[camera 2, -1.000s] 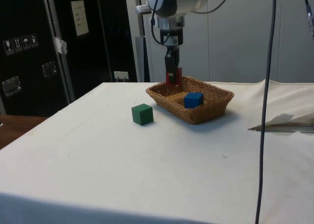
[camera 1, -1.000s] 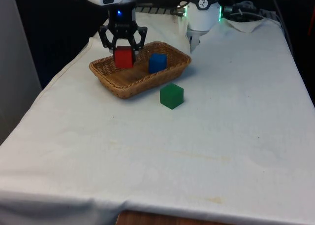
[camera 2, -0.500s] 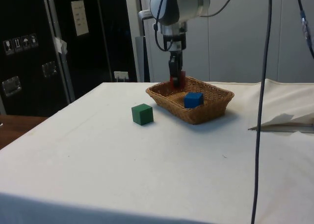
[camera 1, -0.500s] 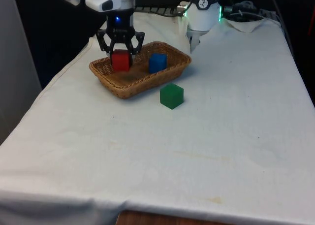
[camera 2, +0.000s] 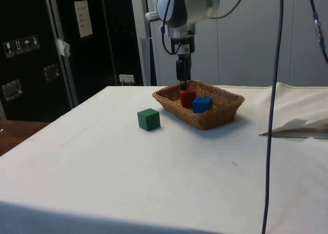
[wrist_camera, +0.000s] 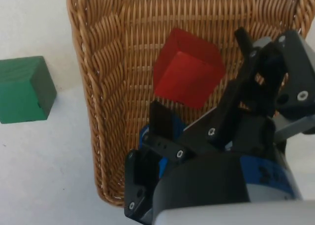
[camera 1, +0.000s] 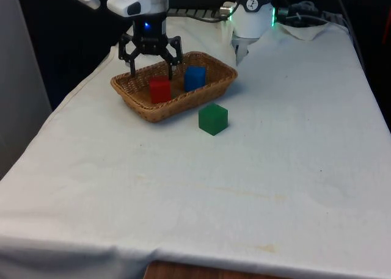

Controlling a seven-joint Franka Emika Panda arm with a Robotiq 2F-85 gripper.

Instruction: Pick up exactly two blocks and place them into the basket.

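Front view, gripper: the gripper [camera 1: 150, 55] is hanging over the wicker basket [camera 1: 215, 86] in the upper left of the frame, fingers spread wide and gripping nothing, which reads as a release over the basket.
Front view, blocks: the red block [camera 1: 160, 89] is sitting inside the basket just below the gripper; the blue block [camera 1: 195, 77] is resting beside it, to its right in the frame. The green block [camera 1: 212, 118] is lying on the white cloth [camera 1: 256, 169] just outside the basket's near rim.
Side view: the gripper [camera 2: 182, 82] is hovering just above the red block [camera 2: 187, 97], which is lying next to the blue block [camera 2: 202, 104] in the basket [camera 2: 218, 116], upper centre; the green block [camera 2: 148, 119] is standing apart, left of the basket.
Wrist view: the red block [wrist_camera: 187, 68] is lying free on the basket's weave [wrist_camera: 106, 87]; the green block [wrist_camera: 24, 89] is sitting outside the rim at mid left.
Judgement: with two blocks in the basket, the count looks met.
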